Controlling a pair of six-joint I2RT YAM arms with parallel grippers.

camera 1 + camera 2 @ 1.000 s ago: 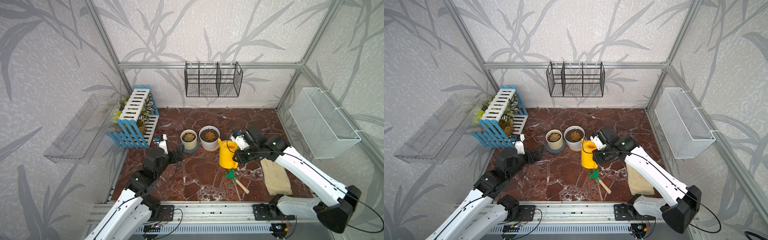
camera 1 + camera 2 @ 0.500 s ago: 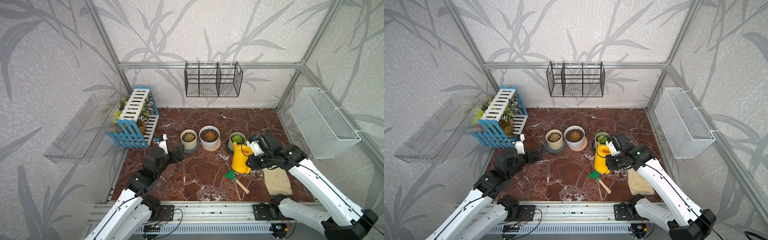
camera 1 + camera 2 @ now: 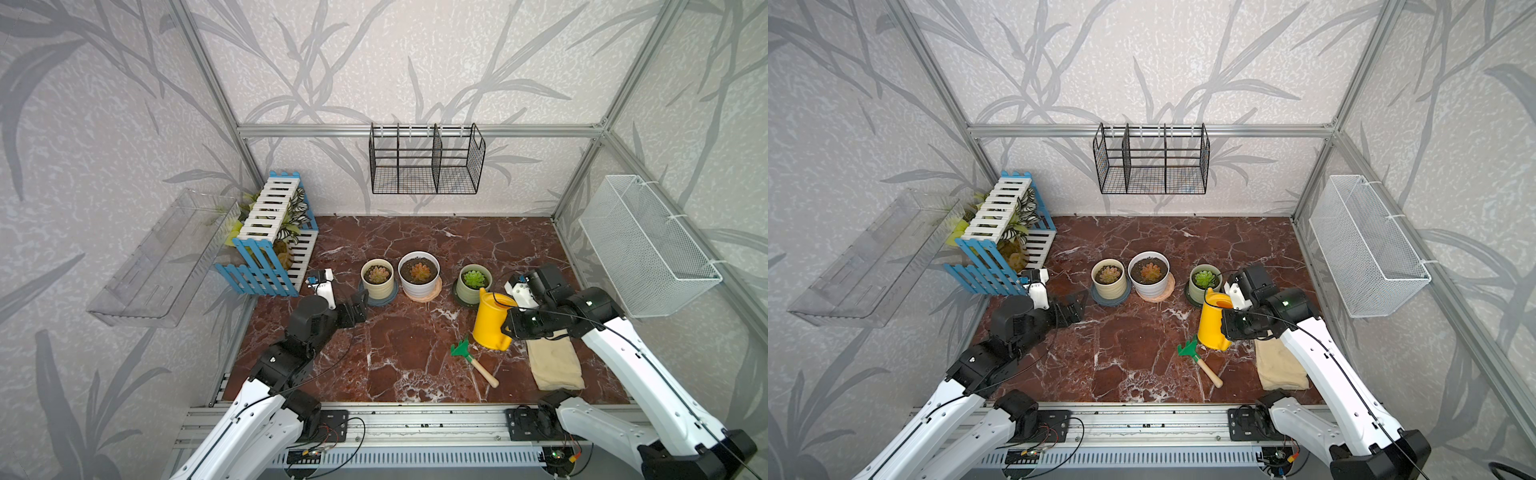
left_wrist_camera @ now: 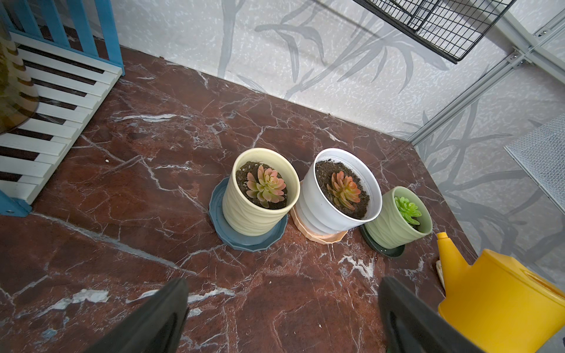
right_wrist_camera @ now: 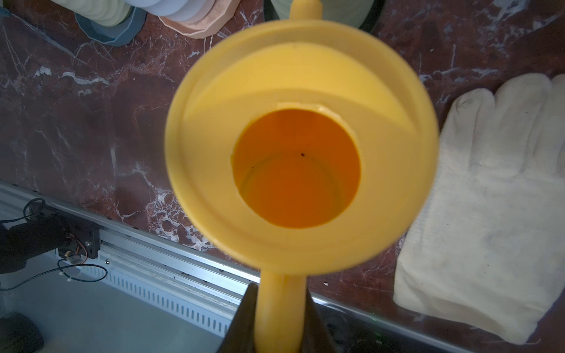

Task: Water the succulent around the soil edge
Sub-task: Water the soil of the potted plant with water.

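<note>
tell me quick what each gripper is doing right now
Left gripper: open, empty.
Right gripper: shut on the watering can handle.

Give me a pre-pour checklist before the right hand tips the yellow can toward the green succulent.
1. Grip: right hand shut on the watering can handle: ok.
2. Can upright, nothing spilling: ok.
3. Spout over the soil edge: not ok, the tip sits beside the pot, apart from it.
4. Water in the can: cannot tell.
5. Left hand open, away from the succulent: ok.
</note>
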